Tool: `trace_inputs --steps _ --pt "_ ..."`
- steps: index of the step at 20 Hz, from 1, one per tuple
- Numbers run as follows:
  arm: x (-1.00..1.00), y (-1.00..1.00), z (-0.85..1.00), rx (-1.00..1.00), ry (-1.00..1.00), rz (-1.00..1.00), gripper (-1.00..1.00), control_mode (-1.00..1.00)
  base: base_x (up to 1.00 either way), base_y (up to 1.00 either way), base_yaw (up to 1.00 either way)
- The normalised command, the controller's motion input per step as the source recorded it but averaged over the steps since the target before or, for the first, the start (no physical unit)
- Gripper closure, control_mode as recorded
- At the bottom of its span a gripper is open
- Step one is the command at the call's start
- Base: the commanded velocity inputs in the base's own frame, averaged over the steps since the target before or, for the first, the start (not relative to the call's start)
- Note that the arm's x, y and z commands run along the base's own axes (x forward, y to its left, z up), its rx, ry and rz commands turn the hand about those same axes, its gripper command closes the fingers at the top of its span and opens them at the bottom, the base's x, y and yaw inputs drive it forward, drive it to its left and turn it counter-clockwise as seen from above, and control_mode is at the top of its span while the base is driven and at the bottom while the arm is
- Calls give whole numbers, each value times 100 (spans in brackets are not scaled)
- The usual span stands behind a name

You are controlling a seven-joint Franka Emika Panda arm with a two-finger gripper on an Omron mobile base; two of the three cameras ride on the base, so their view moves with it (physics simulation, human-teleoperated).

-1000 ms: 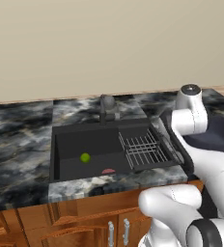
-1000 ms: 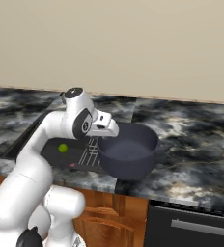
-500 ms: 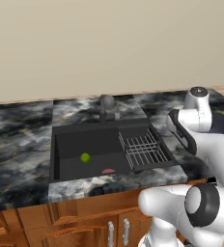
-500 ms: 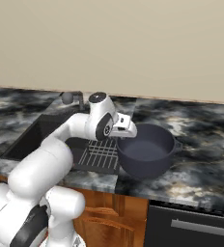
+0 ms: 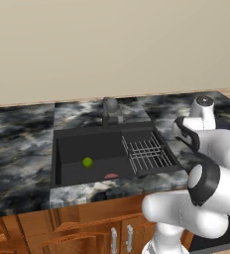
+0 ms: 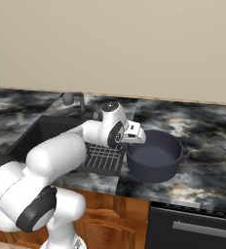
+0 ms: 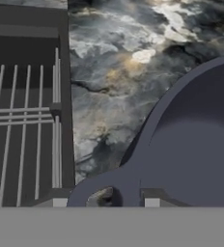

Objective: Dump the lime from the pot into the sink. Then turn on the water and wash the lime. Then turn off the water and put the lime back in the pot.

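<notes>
Currently, the pot stands upright on the marbled countertop, just beside the right-hand edge of the sink, with its near wall close to the counter's front edge. In the right base view, the gripper sits at the pot's rim at about 9 o'clock, directly over the loop handle on that side. In the hand view, that handle lies at 6 o'clock between the two finger tips; whether the fingers are pinching it or merely flanking it cannot be determined, because the tips are largely cut off at the bottom of the view. The pot interior is visible as a bare, dark surface. A narrow strip of countertop separates the pot wall from the sink edge. The wire rack occupies the right part of the basin, against its right wall. The lime rests on the basin floor in the left part, well apart from the rack, with open floor around it on all sides. A flat pink-red patch lies near the basin's front wall, at roughly 4 o'clock from the lime. The faucet stands at the basin's rear edge, at 12 o'clock from the lime.
</notes>
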Motion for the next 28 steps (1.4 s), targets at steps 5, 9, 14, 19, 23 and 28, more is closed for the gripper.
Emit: trace_inputs --steps 5,9,14,19,23,28 --pt "34 -6 -29 0 0 0 100 -100 0 0 0" --pt "28 -4 -32 0 0 1 100 -100 0 0 0" --pt "41 -11 -35 0 -4 1 100 -100 0 0 0" --pt "52 -14 -27 0 -3 1 100 -100 0 0 0" --pt "52 -16 -21 0 -3 2 100 -100 0 0 0" --pt "35 -20 -18 0 -3 2 100 -100 0 0 0"
